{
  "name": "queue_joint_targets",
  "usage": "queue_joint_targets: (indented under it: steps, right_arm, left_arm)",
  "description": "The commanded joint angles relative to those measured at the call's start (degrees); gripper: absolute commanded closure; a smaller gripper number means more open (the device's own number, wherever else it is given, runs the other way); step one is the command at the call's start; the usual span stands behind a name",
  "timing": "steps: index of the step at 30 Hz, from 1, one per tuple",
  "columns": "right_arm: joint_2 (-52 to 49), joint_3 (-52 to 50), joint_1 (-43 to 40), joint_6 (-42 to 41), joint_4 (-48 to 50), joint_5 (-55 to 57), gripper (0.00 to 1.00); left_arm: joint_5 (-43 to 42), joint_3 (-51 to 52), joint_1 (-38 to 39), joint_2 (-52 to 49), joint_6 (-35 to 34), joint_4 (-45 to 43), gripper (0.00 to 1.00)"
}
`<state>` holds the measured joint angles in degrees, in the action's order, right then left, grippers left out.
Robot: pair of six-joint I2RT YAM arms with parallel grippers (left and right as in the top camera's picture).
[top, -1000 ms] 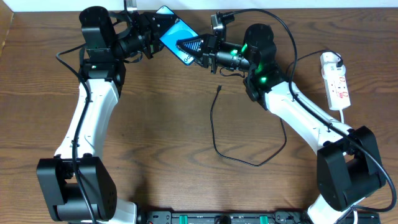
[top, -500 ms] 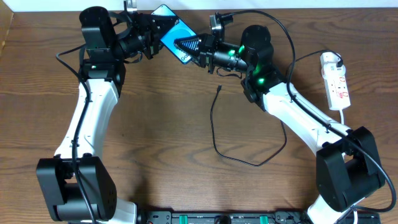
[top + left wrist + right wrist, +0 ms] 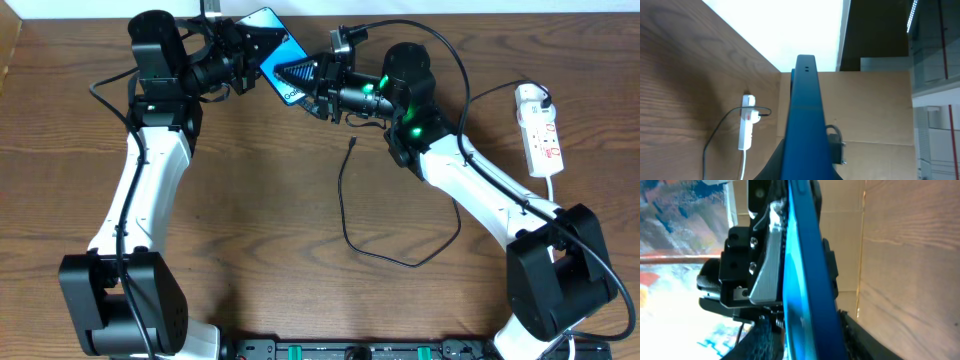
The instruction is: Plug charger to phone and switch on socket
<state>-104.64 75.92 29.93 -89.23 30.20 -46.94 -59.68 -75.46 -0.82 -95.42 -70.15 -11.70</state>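
Overhead, at 12 o'clock: right tool [image 3: 300, 76] has advanced toward 9 o'clock and straddles the phone [image 3: 278, 52], clenched by left tool [image 3: 245, 55] above the counter [image 3: 250, 230]. The charger [image 3: 345, 205] lies unheld at centre; socket [image 3: 540, 125] at 3 o'clock. Judgement: handover or steadying, plugging not begun. Left wrist: phone edge-on; wood-grain counter, cardboard panel [image 3: 870, 110] and white wall [image 3: 790, 30] beyond. Right wrist: right tool's closure cannot be determined.

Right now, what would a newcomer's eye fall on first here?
A blue phone held up at the far edge of the table, with the left end effector and right end effector meeting on it. A black cable lies loose in the middle, and a white power strip sits at the right edge.
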Motion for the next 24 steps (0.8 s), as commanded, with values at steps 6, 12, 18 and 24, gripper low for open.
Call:
queue_joint_targets:
  steps: [6, 12, 18, 24]
  right_arm:
    - [-0.50, -0.33, -2.64, 12.11, -7.26, -2.73, 0.43]
    - [-0.50, -0.33, -4.35, 30.10, -26.34, 2.67, 0.41]
    - [-0.50, -0.33, -4.09, 41.86, -43.93, 16.63, 0.43]
    - [-0.50, -0.26, -3.45, 46.95, -50.14, 24.87, 0.49]
  left_arm:
    - [-0.48, -1.92, -5.35, 1.01, 13.33, 12.04, 0.93]
    - [4.72, -1.88, -8.81, 1.01, 18.95, 24.98, 0.93]
    - [11.47, -1.88, -9.40, 1.01, 19.17, 32.72, 0.93]
    - [8.70, -1.81, -9.40, 0.92, 24.50, 32.61, 0.92]
